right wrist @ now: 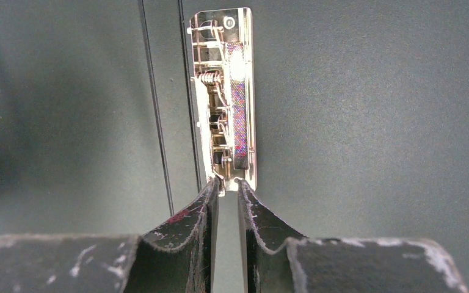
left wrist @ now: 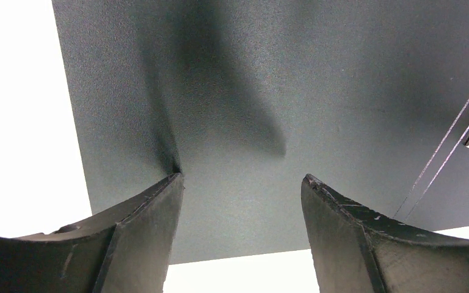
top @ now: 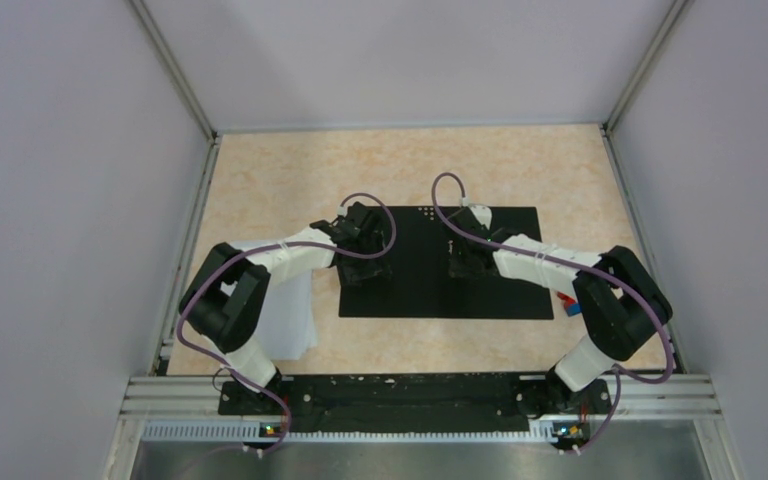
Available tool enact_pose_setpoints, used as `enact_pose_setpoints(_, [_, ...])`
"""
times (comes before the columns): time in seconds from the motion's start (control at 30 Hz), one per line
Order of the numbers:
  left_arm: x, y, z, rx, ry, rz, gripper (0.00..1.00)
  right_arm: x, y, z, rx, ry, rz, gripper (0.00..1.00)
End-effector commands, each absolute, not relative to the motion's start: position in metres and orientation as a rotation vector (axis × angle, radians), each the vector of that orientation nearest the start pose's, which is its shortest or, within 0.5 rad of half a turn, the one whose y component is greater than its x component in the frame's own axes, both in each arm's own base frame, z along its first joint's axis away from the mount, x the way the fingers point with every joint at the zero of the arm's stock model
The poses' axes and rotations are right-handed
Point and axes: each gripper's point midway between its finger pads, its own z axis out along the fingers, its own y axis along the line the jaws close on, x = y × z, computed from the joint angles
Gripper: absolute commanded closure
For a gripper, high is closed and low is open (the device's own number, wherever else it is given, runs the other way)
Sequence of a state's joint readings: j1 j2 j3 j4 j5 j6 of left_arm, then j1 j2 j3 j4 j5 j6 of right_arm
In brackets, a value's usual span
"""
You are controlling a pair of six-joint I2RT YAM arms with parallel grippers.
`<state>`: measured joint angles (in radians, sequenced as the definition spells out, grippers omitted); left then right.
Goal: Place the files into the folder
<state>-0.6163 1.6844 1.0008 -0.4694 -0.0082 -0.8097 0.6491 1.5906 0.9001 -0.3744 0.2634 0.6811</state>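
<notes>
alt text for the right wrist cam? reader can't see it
The right gripper, jaws nearly together with a thin gap, has its tips at the near end of the shiny metal spine clip on the black inside of the folder. Whether it grips the clip is unclear. Two thin crease lines run left of it.

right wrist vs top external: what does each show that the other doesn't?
Right wrist only: the metal spine clip up close, spring visible, with the right gripper fingertips a narrow gap apart at its near end; a grip isn't clear.
Top external only: the files on the table left of the folder, the left gripper over the folder's left part, and a red-and-blue block by the right arm.
Both: the folder lying open, black inside up.
</notes>
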Motion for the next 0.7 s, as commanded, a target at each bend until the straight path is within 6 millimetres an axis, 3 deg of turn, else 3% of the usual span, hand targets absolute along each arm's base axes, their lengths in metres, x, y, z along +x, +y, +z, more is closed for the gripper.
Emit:
enact_pose_setpoints(0.0, [0.255, -0.213, -0.002, -0.272, 2.864, -0.257, 0.24, 0.300, 0.208, 0.050, 0.107, 2.537, 0.194, 0.82])
enact_pose_setpoints(0.27, [0.255, -0.212, -0.002, -0.271, 2.864, -0.251, 0.24, 0.301, 0.214, 0.050, 0.079, 2.530, 0.162, 0.82])
enact_pose_setpoints(0.67, [0.254, -0.210, -0.003, -0.273, 2.866, -0.247, 0.24, 0.296, 0.200, 0.039, 0.079, 2.549, 0.031, 0.82])
